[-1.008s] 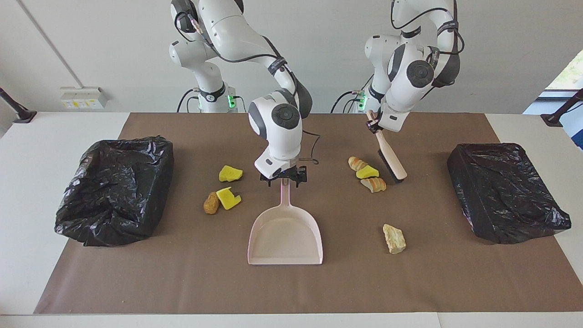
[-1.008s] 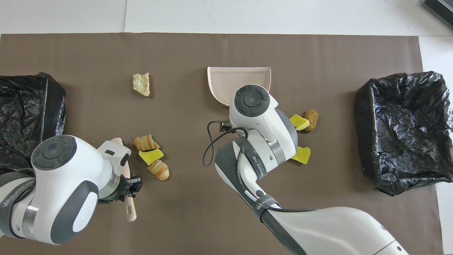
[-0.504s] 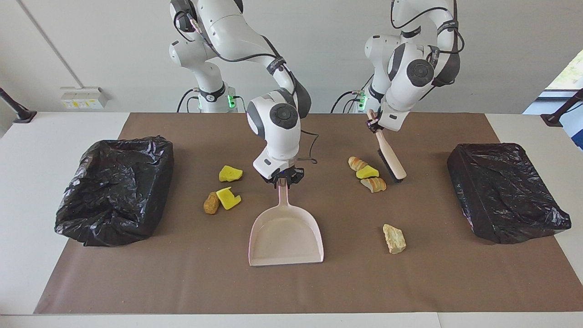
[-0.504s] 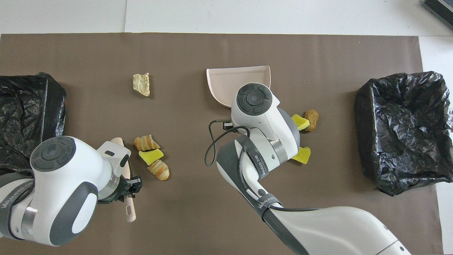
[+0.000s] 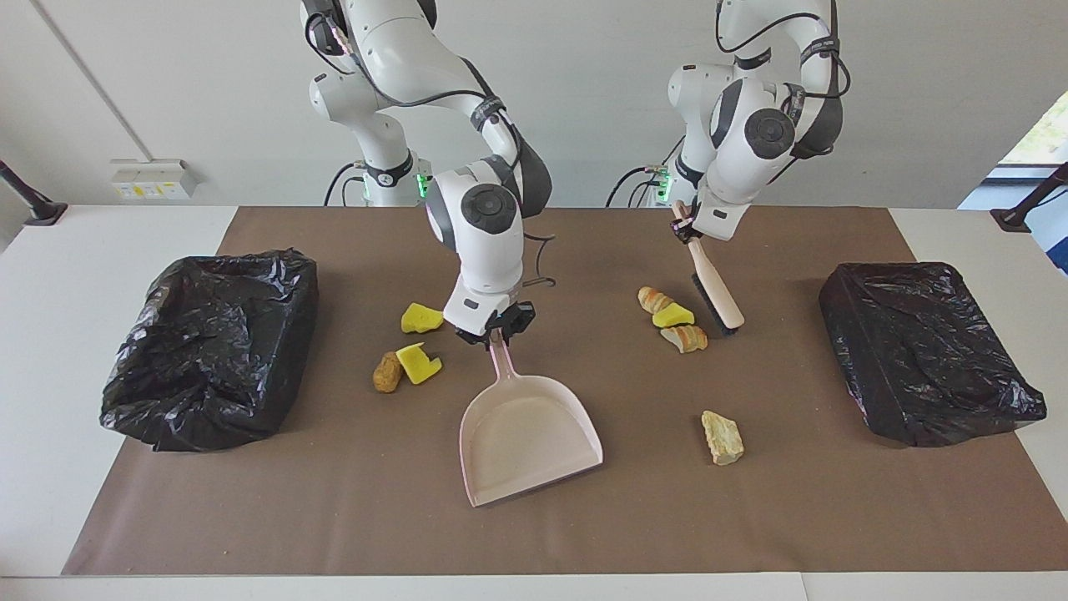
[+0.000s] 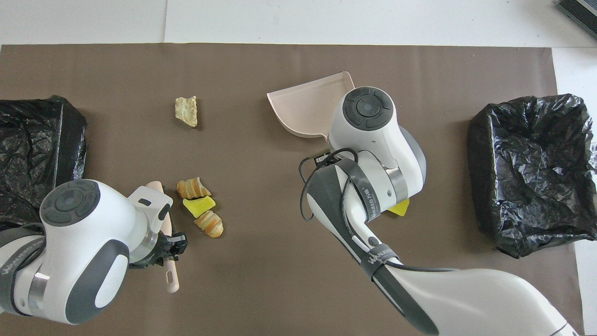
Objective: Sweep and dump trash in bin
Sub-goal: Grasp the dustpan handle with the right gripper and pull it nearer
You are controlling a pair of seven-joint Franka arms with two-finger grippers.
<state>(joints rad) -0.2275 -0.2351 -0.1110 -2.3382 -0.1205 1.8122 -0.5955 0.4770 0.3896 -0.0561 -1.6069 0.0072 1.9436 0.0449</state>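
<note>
Right pincer [image 5: 497, 334] clamped on pink dustpan [image 5: 527, 438] handle, pan skewed on brown mat [image 5: 534, 534], mouth empty. Left pincer [image 5: 686, 232] gripping brush [image 5: 716, 294] handle, bristles down just beside a cluster of three trash pieces [image 5: 672, 320]. Three more pieces [image 5: 409, 346] beside the dustpan handle, one tan lump [image 5: 722, 436] alone. Black-bagged bins [image 5: 213, 346] at both table ends. Nothing swept or dumped yet; tools in hand only.
</note>
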